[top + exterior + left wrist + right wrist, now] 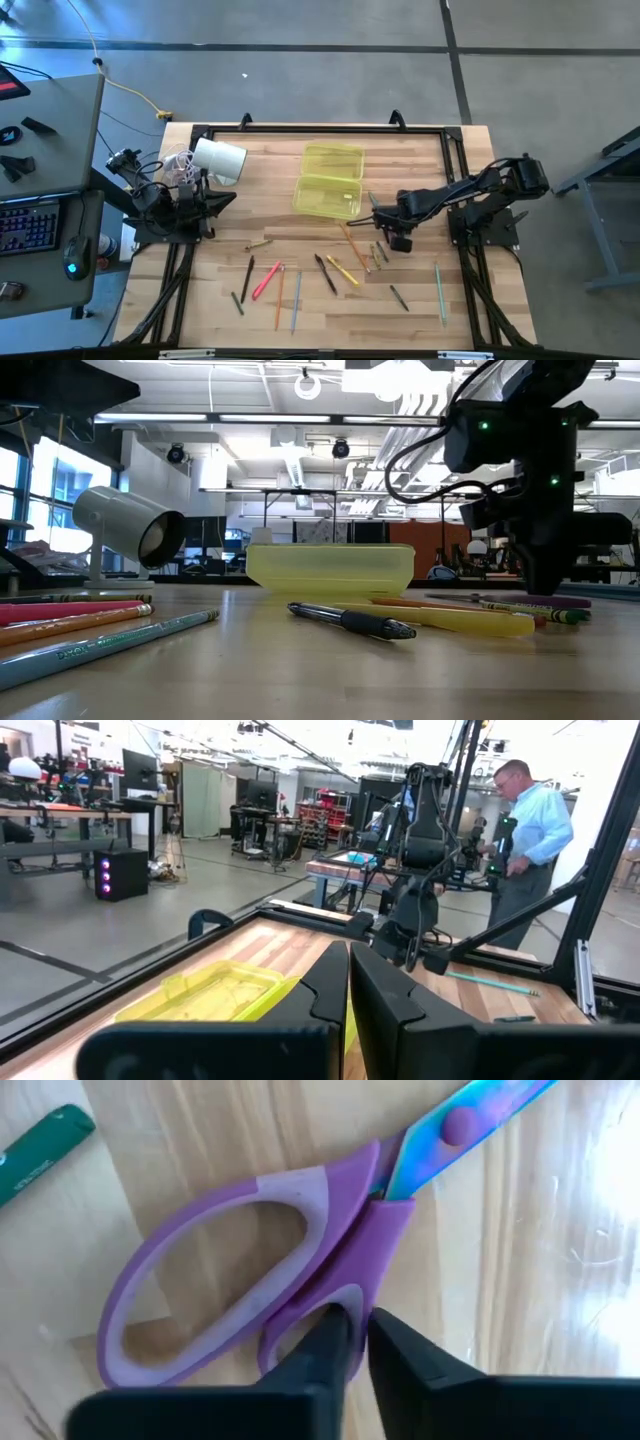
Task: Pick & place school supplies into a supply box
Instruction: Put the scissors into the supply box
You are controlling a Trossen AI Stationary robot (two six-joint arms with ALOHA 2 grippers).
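High view shows us that the task is barely begun: the supply box [328, 181] sits mid-table toward the far edge with nothing visible inside, while the pens and pencils [300, 278] lie scattered across the near half of the table. We see the right gripper [358, 1342] low over the table right of centre, its fingers drawn nearly together around the handle of the purple scissors [300, 1250], which lie flat on the wood, so we judge 1 pick underway. The left gripper [350, 982] waits at the left edge with fingers nearly touching and holding nothing; we cannot confirm through the box's translucent walls that it is empty.
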